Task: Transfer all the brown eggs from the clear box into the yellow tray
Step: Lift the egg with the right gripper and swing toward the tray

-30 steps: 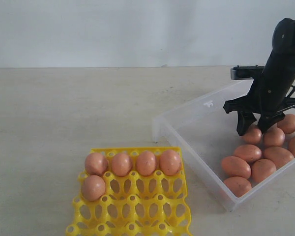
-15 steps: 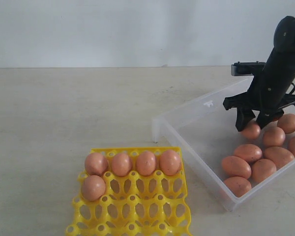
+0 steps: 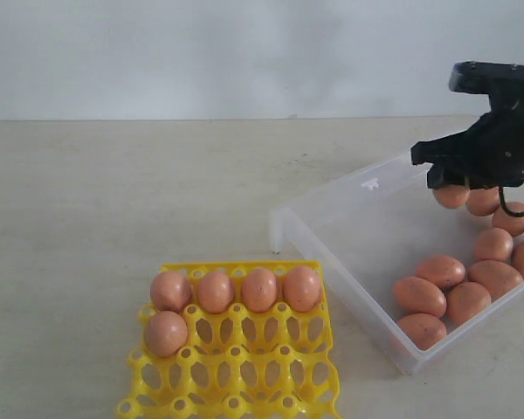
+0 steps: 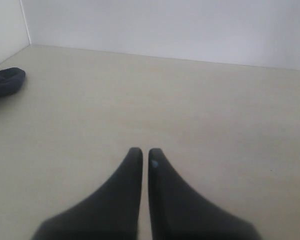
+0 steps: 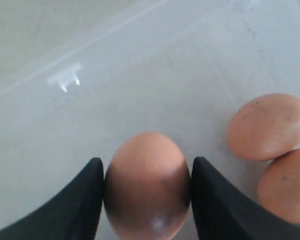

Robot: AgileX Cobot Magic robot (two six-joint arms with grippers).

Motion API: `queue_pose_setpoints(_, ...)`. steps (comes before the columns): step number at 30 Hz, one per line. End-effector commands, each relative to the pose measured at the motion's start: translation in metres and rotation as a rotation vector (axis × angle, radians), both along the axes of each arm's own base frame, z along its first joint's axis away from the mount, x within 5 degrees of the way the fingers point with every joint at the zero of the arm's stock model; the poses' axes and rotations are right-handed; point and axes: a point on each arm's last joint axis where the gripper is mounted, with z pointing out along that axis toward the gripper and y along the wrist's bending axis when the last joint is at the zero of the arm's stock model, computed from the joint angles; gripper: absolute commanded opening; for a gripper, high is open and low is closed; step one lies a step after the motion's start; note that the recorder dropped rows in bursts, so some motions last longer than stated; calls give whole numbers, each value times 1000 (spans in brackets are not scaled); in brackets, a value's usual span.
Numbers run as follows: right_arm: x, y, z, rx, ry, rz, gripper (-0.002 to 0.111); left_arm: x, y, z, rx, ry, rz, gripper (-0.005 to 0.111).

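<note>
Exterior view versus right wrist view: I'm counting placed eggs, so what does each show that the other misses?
Only the exterior view shows the bright yellow plastic egg tray holding five brown oval eggs: four in its back row, one in the next. Only the right wrist view shows both black fingers of the right gripper pressed on the held brown egg. Both show that gripper, that egg, the clear plastic box and loose brown eggs inside it.
</note>
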Motion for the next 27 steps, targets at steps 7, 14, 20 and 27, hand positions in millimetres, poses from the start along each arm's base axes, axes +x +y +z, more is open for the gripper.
queue_pose_setpoints(7, -72, -12, 66, -37, -601, -240, 0, 0, -1, -1, 4, -2, -10, 4)
queue_pose_setpoints(14, -101, 5, 141, 64, -1044, -74, 0, 0, -1, -1, 4, -2, -10, 4)
queue_pose_setpoints(20, -115, 50, 153, 372, -1152, 401, 0, 0, -1, -1, 4, -2, -10, 4)
queue_pose_setpoints(27, -110, 75, 120, 492, -879, 588, 0, 0, -1, -1, 4, -2, -10, 4)
